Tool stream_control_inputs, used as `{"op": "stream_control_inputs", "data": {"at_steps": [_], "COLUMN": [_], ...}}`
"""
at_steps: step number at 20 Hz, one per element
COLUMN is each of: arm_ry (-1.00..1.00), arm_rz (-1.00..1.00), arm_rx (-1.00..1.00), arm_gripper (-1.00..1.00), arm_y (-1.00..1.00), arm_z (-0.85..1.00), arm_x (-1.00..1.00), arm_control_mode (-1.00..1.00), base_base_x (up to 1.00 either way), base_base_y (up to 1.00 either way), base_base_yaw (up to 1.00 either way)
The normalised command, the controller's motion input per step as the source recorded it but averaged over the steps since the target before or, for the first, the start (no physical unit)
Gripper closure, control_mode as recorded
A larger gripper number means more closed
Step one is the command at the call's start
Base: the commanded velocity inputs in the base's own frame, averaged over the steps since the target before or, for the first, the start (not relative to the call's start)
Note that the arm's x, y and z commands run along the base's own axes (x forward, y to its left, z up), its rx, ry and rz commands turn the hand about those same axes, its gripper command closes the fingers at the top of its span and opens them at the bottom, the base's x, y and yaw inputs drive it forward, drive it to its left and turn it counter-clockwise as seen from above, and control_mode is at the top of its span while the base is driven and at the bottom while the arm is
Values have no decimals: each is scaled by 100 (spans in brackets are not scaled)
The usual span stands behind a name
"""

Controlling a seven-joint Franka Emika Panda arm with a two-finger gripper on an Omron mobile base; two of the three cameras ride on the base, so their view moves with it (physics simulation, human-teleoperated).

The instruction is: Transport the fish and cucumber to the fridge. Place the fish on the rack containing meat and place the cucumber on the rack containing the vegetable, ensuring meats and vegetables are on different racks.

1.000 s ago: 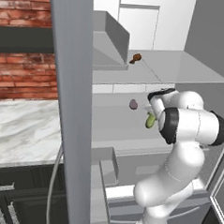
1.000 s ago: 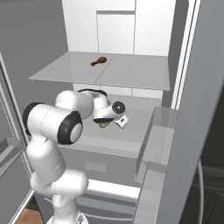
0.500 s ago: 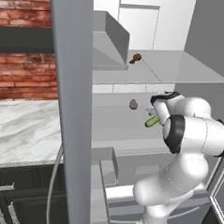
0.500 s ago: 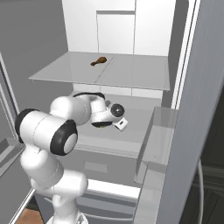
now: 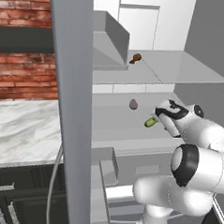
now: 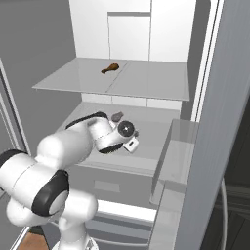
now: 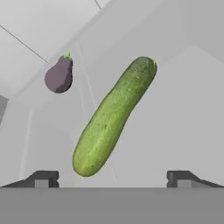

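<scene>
1. gripper (image 7: 112, 177) stands wide open with nothing held; its two dark fingertips (image 7: 41, 178) sit far apart, well clear of either side of the cucumber (image 7: 113, 117)
2. cucumber lies on the lower shelf (image 5: 117, 128) of the fridge (image 6: 146, 34), just ahead of the gripper, near the small purplish vegetable (image 7: 59, 75) but apart from it
3. meat (image 6: 110, 68) rests on the rack containing meat (image 6: 146, 83), the shelf above; the two food kinds are on different racks
4. handling, cucumber: judged stiff and light, with a smooth rounded skin likely to roll or slip; take hold across the middle of its length, jaws square to the long axis, not at the tapering ends
5. handling, vegetable: small and round, judged easy to knock; keep any gripper motion away from it
6. fish: position cannot be told from these views
7. judgement: cucumber not yet grasped; close in to pick it up
</scene>
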Motion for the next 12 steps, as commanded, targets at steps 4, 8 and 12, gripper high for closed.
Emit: {"op": "stream_control_inputs", "data": {"at_steps": [4,8,12], "arm_ry": [18,18,13], "arm_rz": [0,0,0], "arm_rx": [0,0,-2], "arm_gripper": [-100,-100,-100], "arm_y": [10,0,2], "arm_z": [97,100,92], "arm_x": [-95,-100,-100], "arm_control_mode": [-100,-100,-100], "base_base_x": [0,0,0], "base_base_y": [0,0,0], "base_base_yaw": [0,0,0]}}
